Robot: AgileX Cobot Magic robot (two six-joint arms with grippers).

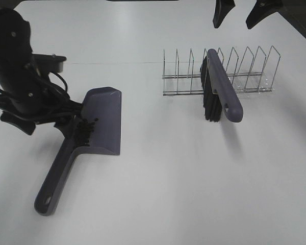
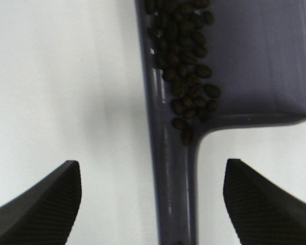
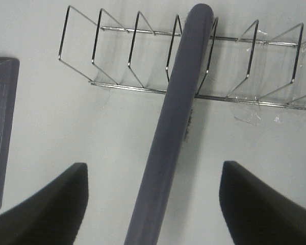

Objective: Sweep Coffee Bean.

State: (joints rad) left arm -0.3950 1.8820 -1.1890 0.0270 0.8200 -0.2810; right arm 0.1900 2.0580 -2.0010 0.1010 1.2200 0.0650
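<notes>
Your left gripper (image 2: 152,204) stands open, its jaws either side of the dustpan handle (image 2: 176,194) without touching it, so the pan looks released. Your right gripper (image 3: 150,204) is open too, hovering over the brush (image 3: 171,127), which leans in the wire rack (image 3: 117,87) with nothing gripping it. The coffee beans (image 2: 186,66) lie heaped inside the dustpan (image 1: 103,120), at the back near the handle's root; I see none loose on the table (image 1: 194,178). Sweeping seems finished: next, lift both arms straight clear without nudging pan or brush
</notes>
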